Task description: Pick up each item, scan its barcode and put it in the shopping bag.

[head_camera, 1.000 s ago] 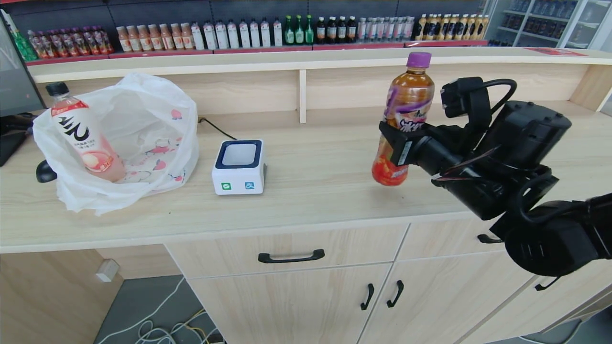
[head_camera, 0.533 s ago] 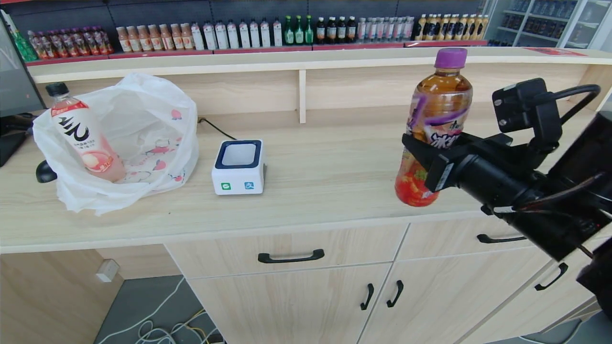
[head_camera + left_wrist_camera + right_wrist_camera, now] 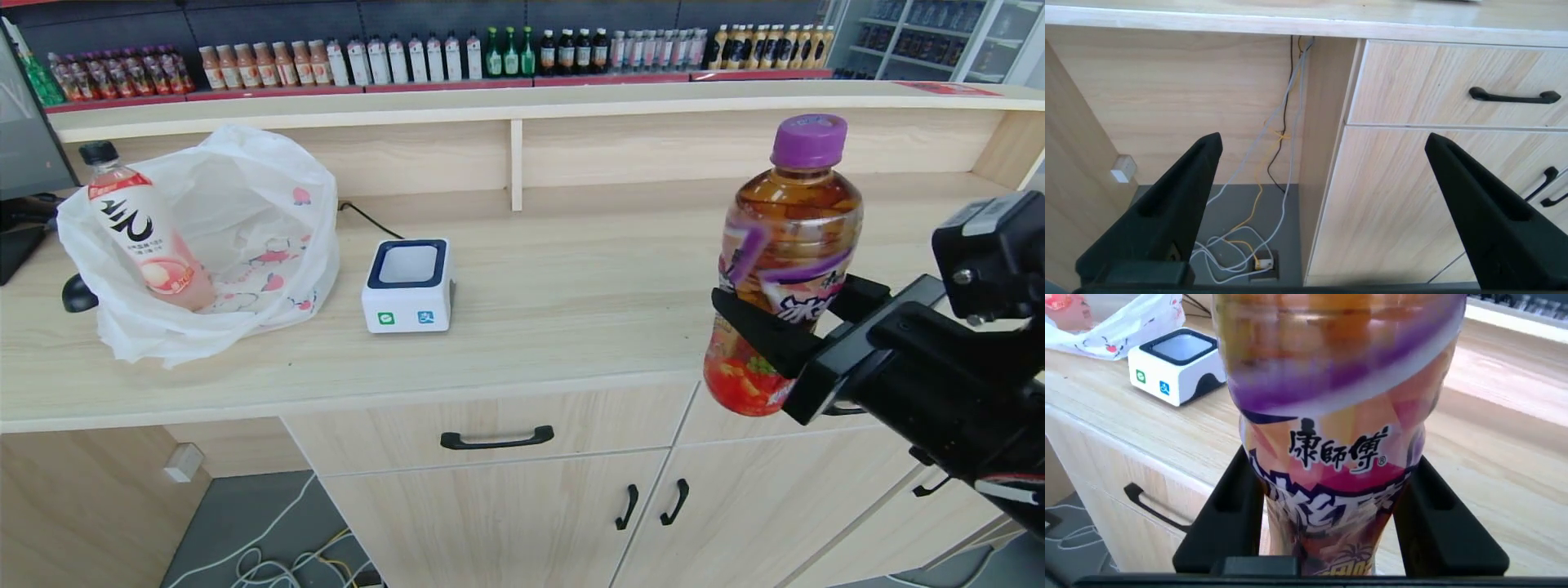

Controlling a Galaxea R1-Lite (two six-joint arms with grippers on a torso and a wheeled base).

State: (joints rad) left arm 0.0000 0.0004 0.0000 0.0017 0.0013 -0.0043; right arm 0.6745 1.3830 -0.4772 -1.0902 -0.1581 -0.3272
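My right gripper [image 3: 788, 322] is shut on a purple-capped iced tea bottle [image 3: 780, 269], held upright in the air at the counter's front edge on the right. In the right wrist view the bottle [image 3: 1339, 441] sits between the two black fingers [image 3: 1229, 506]. The white barcode scanner [image 3: 406, 283] stands mid-counter, also seen as the scanner [image 3: 1176, 366]. The white shopping bag [image 3: 220, 237] lies at the left with a pink peach drink bottle [image 3: 143, 229] leaning in it. My left gripper [image 3: 1323, 212] hangs open below counter height, facing the cabinet fronts.
A raised wooden shelf [image 3: 522, 106] runs behind the counter, with rows of drinks on store shelving beyond. Drawers and cabinet doors with black handles [image 3: 496, 439] lie below the counter. Cables [image 3: 1266, 237] trail on the floor. A black mouse [image 3: 77, 294] sits by the bag.
My right arm has drawn back toward me and rightward with the bottle, which now hangs over the counter's front edge and looms larger. Bag, scanner and peach bottle have not moved.
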